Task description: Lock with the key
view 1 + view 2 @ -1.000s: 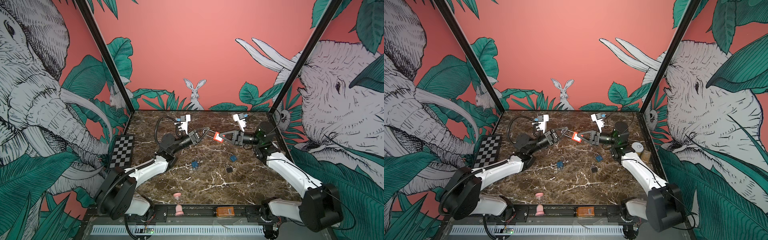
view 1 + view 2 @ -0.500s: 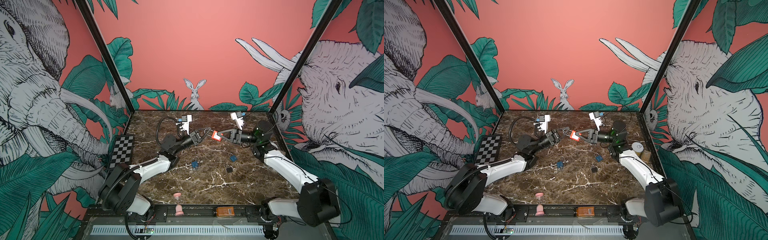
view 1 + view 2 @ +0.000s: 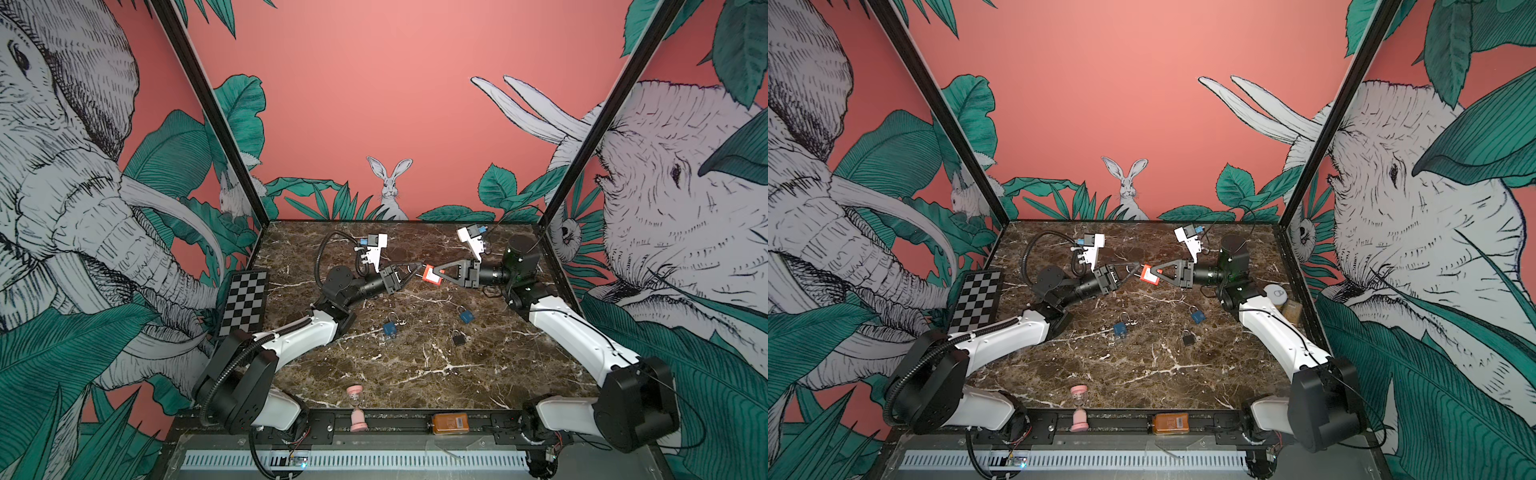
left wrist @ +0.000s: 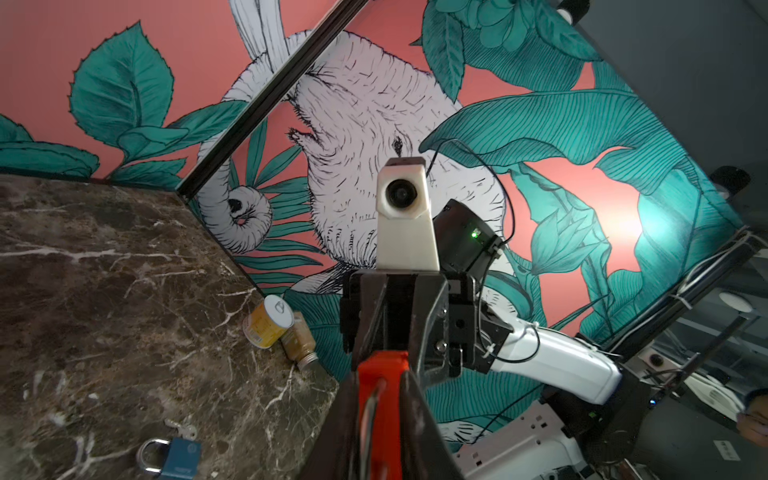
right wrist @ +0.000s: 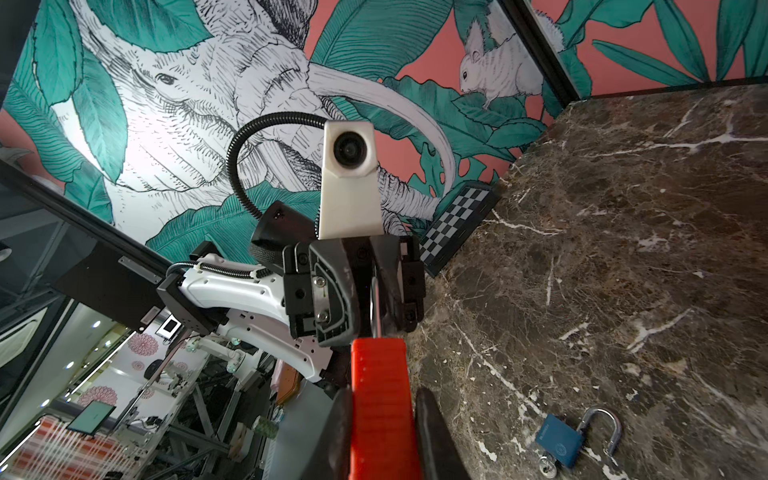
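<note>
- Coral-pink walls (image 3: pixel 374 104) printed with elephants, a rabbit and green leaves close in a dark brown marble counter (image 3: pixel 415 374) veined in white.
- Both arms reach toward the middle of the counter's back half and meet nose to nose above it.
- On the right, the right claw (image 3: pixel 437 275) is clamped on a small red padlock (image 3: pixel 431 276) and holds it clear of the counter. The right wrist view shows the red body (image 5: pixel 380 395) tight between the two dark fingers.
- Facing the lock's other end, the left claw (image 3: pixel 417 268) has its fingers slightly parted. A thin metal part (image 5: pixel 375 307) sticking out of the lock runs between them. I cannot tell whether it is shackle or key, nor whether the fingers touch it.
- Nearer the front, well apart from both claws, three more padlocks lie on the marble:
  - a blue padlock with a key ring (image 3: pixel 390 328) sits left of centre, and the right wrist view shows its shackle swung open;
  - a second blue padlock (image 3: pixel 466 316) lies to the right;
  - a small black padlock (image 3: pixel 458 338) lies near that one, toward the front.
- At the counter's left edge lies a black-and-white checkerboard card (image 3: pixel 245 301).
- By the right wall, a yellow tin can (image 3: pixel 1276 293) stands just beside a brown glass jar (image 3: pixel 1291 309).
- At the front edge stands a pink hourglass (image 3: pixel 355 407), with an orange box (image 3: pixel 451 422) on the black rail to its right.
</note>
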Action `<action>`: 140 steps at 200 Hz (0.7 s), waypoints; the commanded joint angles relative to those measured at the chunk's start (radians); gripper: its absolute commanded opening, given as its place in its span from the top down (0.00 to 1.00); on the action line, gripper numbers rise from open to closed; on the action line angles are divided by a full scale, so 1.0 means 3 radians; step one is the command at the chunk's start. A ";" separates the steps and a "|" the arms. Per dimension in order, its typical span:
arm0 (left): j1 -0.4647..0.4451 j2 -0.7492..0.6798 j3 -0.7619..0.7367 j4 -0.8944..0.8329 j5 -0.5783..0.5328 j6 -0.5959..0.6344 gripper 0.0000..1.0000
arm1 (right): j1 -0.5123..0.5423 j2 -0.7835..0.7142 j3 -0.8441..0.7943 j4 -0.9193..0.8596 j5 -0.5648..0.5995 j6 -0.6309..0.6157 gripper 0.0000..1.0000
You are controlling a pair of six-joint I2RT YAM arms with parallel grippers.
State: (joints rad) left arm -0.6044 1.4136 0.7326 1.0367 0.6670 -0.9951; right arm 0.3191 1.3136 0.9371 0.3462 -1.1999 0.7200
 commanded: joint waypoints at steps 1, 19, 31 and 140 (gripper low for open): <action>0.0138 -0.0169 -0.0044 -0.0091 0.0169 0.0131 0.59 | -0.0030 -0.0058 0.0121 -0.0233 0.0016 -0.0339 1.00; 0.0212 -0.0205 -0.0072 -0.0112 0.0191 0.0169 0.47 | -0.0045 -0.0087 0.0123 -0.0352 0.0014 -0.0442 1.00; 0.0235 -0.0218 -0.0091 -0.0148 0.0206 0.0203 0.44 | -0.0049 -0.0087 0.0123 -0.0365 -0.0009 -0.0459 1.00; 0.0172 0.0012 0.0195 -0.0538 0.0946 0.0480 0.38 | -0.0047 0.0115 0.0188 -0.0219 -0.0234 -0.0296 1.00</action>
State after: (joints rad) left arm -0.5407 1.4246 0.7433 0.9184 0.8898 -0.8982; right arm 0.3046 1.3407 0.9649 0.2272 -1.2335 0.6277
